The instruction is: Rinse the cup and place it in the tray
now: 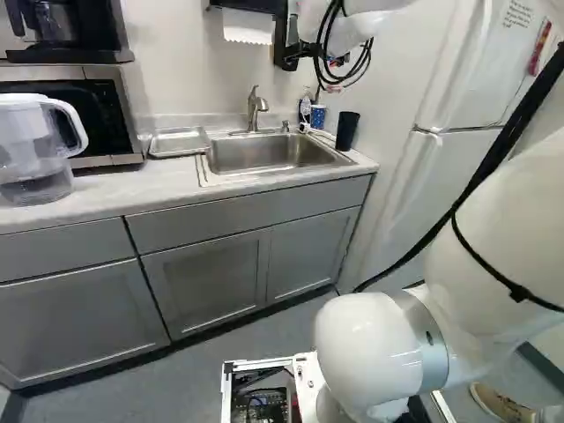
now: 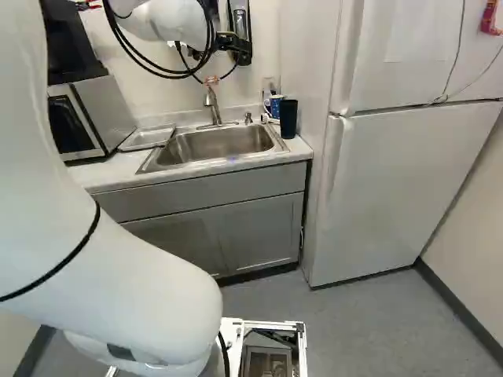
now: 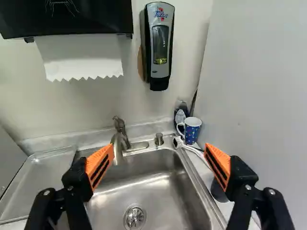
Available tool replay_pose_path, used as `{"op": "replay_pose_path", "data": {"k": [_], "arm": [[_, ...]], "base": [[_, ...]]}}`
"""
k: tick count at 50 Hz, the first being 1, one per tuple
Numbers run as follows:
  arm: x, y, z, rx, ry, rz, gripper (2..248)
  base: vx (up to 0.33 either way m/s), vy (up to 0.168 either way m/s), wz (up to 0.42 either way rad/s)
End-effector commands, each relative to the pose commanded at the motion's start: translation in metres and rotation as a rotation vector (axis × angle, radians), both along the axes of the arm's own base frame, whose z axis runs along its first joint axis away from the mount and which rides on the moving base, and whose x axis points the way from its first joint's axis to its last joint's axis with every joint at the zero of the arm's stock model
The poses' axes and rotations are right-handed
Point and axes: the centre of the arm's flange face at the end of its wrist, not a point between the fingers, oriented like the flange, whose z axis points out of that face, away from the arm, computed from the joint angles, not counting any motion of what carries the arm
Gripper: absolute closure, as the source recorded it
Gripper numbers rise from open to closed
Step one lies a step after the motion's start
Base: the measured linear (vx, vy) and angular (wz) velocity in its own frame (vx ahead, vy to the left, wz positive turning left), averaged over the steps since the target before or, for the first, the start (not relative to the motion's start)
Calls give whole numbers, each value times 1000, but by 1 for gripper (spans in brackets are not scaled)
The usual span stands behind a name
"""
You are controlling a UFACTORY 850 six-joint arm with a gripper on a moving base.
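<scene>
- We have our end effector (image 2: 228, 41) up over the sink (image 3: 144, 182), pointed down and ahead at it.
- In the wrist view we find the end effector (image 3: 159, 146) released, its two orange pads (image 3: 100, 165) spread wide and gripping nothing.
- Just past the tip of the finger on the fridge side, we have the patterned mug (image 3: 192, 130), standing upright on the worktop (image 1: 88, 201) at the sink's back corner, apart from both fingers.
- It looks blue with small light markings and a pale inside, and its handle faces the bottle (image 3: 180, 114) and faucet (image 3: 120, 134).
- We see a second cup, the dark tumbler (image 1: 347, 130), near the mug; in the wrist view that same finger partly hides it.
- The tumbler is plain, upright, taller than the mug and wider at the rim; we cannot see inside it.
- Beside the mug we notice the white brush (image 3: 178, 142) at the sink's edge.
- On the sink's other side we have the shallow tray (image 3: 43, 177), lying flat.
- Farther out we see the soap dispenser (image 3: 160, 45) on the wall, the fridge (image 2: 393, 188), the microwave (image 1: 110, 88) and the water pitcher (image 1: 33, 145).
</scene>
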Motion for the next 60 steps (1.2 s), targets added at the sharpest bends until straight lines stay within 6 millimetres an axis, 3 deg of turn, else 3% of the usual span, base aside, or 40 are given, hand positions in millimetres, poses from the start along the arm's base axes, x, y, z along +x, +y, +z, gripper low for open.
{"op": "replay_pose_path", "data": {"k": [60], "arm": [[0,0,0,0,0,0,3]], "base": [[74,0,-13]]}}
